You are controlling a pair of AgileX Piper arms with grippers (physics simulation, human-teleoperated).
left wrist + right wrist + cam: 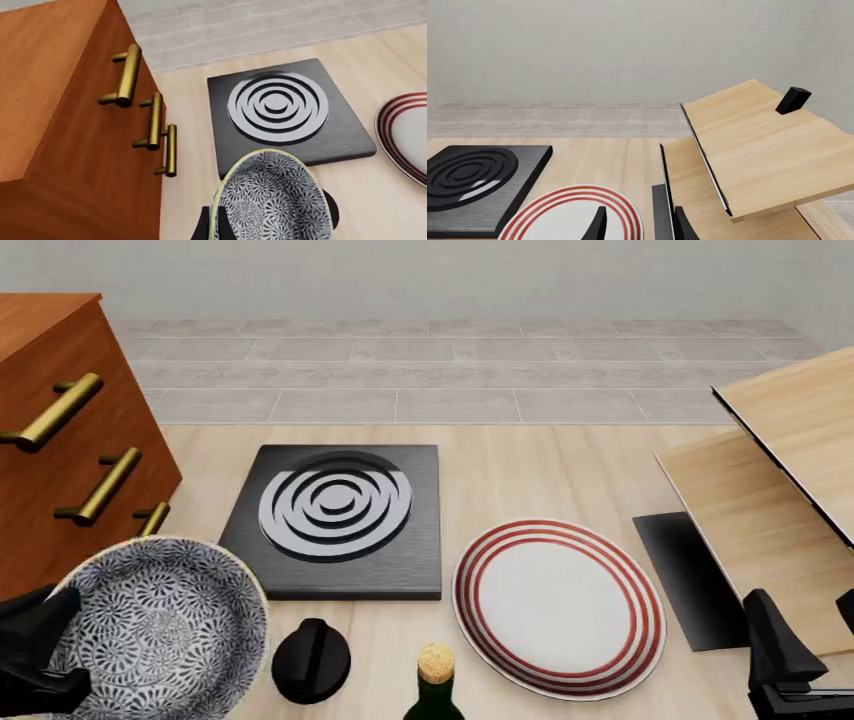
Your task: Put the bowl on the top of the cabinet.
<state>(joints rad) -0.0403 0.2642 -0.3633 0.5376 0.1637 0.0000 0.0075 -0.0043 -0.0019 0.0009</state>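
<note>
Holding the bowl beside the cabinet

Nearest, the left jaws clamp the tilted bowl by its rim, raised over the pale wood table, just beside the cabinet. The right jaws hang parted, holding nothing, to the right of the plate. Farther off sits the black burner; beyond, grey tiled floor and a plain wall.

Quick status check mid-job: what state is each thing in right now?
bowl: tilted, lifted, held at its rim by the left gripper.
cabinet: drawers all shut, nothing seen on the visible part of its top.
plate: flat on the table, empty.
bottle: upright, corked.
right gripper: fingers apart, holding nothing.
</note>
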